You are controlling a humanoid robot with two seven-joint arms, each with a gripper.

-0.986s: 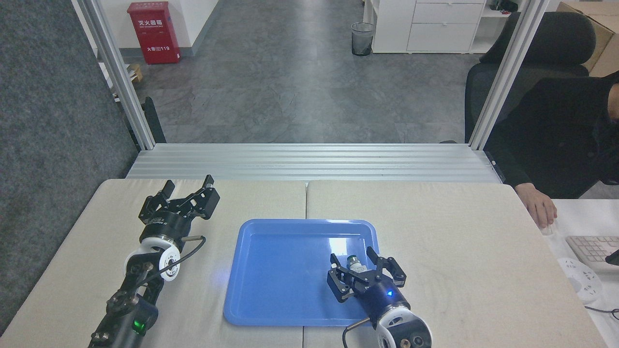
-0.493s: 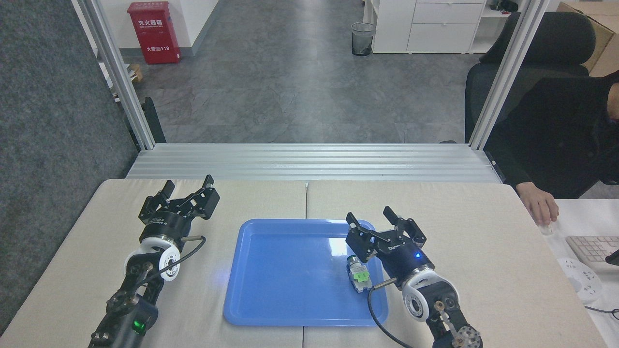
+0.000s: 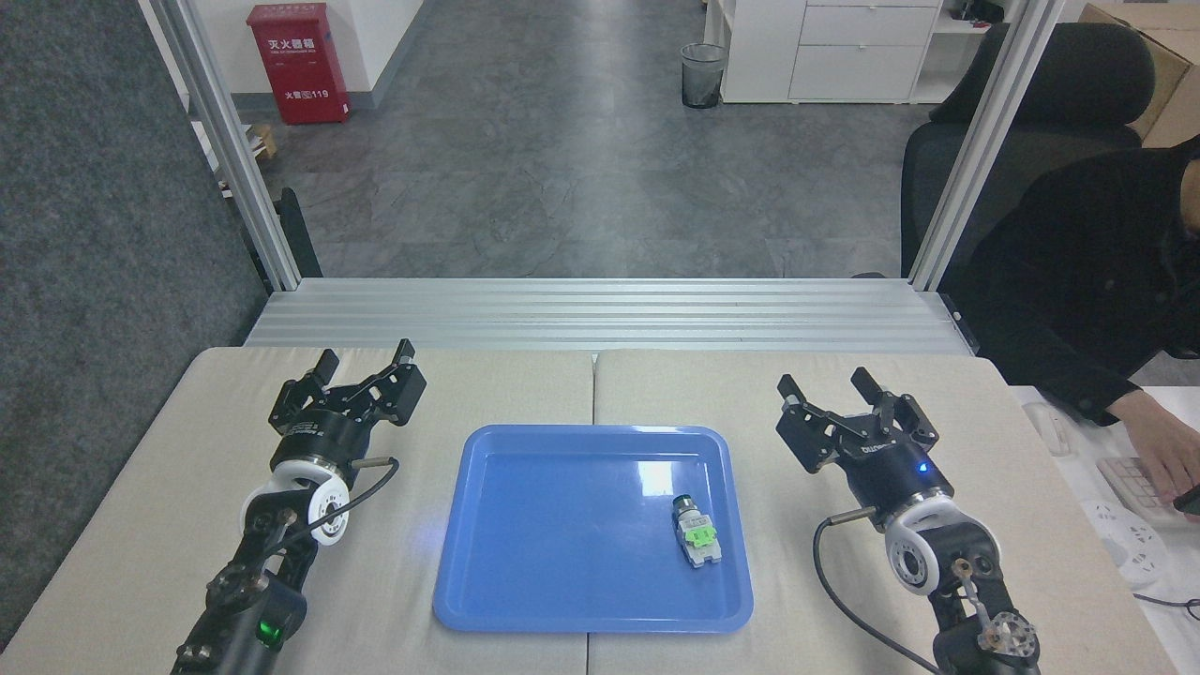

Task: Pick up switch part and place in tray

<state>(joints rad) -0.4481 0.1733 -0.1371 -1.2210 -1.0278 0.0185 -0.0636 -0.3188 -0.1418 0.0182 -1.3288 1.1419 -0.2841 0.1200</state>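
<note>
Switch part (image 3: 695, 532) seemingly clear of right gripper (image 3: 831, 391).

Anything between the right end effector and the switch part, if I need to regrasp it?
Nothing visible. The switch part lies in the tray, near its right side. The right end effector is open over bare table to the right; only the tray's low rim lies between.
</note>
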